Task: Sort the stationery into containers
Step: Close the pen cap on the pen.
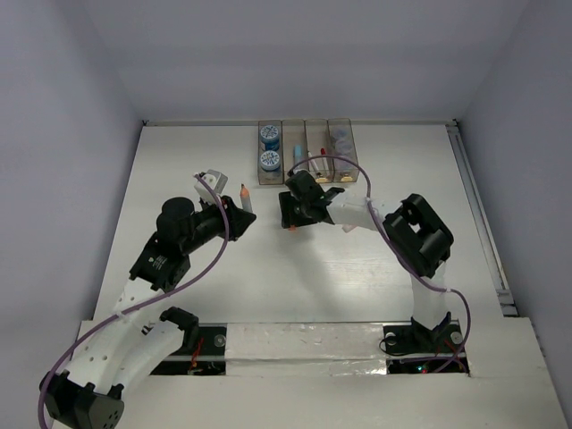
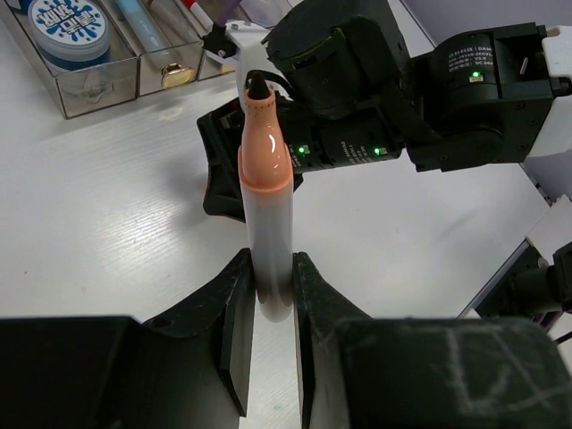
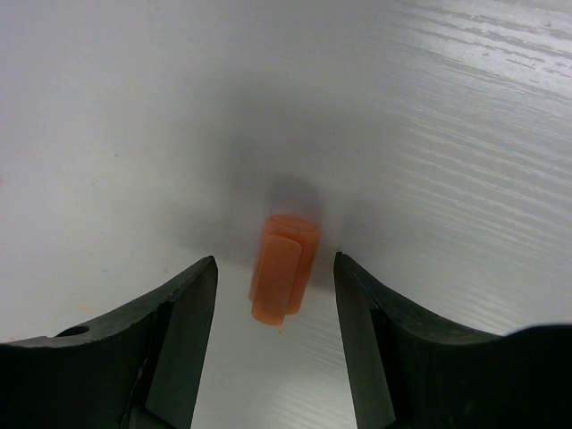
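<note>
My left gripper (image 2: 268, 295) is shut on the lower barrel of an uncapped white marker (image 2: 266, 179) with an orange collar and a dark tip, and holds it upright; the top view shows it left of centre (image 1: 245, 198). My right gripper (image 3: 275, 261) is open, its jaws either side of a short orange cap (image 3: 284, 268) lying on the table, not touching it. The four joined bins (image 1: 306, 180) stand at the back. They hold two blue-topped jars (image 1: 269, 161), a light-blue stick (image 1: 295, 152), a red-capped marker (image 1: 323, 152) and greyish-purple pieces (image 1: 340, 141).
The right gripper's black body (image 2: 357, 107) is close behind the held marker's tip. The bins' near ends with a tan knob (image 2: 179, 73) lie just beyond both grippers. White walls enclose the table on three sides, and a rail (image 1: 478, 223) runs along the right edge.
</note>
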Motion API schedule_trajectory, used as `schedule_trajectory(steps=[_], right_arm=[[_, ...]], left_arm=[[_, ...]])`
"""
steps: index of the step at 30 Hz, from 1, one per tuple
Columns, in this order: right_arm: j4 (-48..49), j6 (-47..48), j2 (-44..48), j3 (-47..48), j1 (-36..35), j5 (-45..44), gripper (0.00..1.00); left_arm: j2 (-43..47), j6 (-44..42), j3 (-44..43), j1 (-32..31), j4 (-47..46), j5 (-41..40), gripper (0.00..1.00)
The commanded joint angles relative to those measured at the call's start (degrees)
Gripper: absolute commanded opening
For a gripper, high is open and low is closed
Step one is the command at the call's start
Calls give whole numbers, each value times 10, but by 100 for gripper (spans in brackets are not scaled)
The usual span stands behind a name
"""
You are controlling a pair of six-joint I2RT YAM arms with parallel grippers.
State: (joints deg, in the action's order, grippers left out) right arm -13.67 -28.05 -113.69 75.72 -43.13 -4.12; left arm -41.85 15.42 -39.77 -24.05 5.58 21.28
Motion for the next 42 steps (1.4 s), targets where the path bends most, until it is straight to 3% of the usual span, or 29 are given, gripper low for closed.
schedule_trajectory(steps=[1, 14, 16, 20, 23, 29, 35, 39, 42], right_arm=[[-103, 36, -40, 35, -9, -57, 61], [-172, 52, -87, 100, -27, -85, 40], [-173, 53, -94, 107, -27, -86, 33], [-174, 48, -97, 116, -27, -84, 9], [-137, 41, -68, 94, -27, -93, 0], [11, 40, 108, 17, -27, -93, 0], [261, 4, 295, -86, -27, -61, 0], [391, -24, 326, -102, -38, -21, 0], [410, -43, 305, -81, -44, 18, 0]], left_arm=[[8, -8, -14, -4, -15, -1, 0], [10, -10, -15, -4, -11, -7, 0], [9, -10, -15, -4, -13, -5, 0], [8, -11, -15, -4, -12, -4, 0], [4, -13, -15, -4, -12, -3, 0], [-15, -10, -15, -4, -15, 4, 0], [-22, -17, -17, 1, -8, -18, 0], [-39, -17, -18, 1, -5, -19, 0], [-46, -18, -20, 1, -4, -18, 0]])
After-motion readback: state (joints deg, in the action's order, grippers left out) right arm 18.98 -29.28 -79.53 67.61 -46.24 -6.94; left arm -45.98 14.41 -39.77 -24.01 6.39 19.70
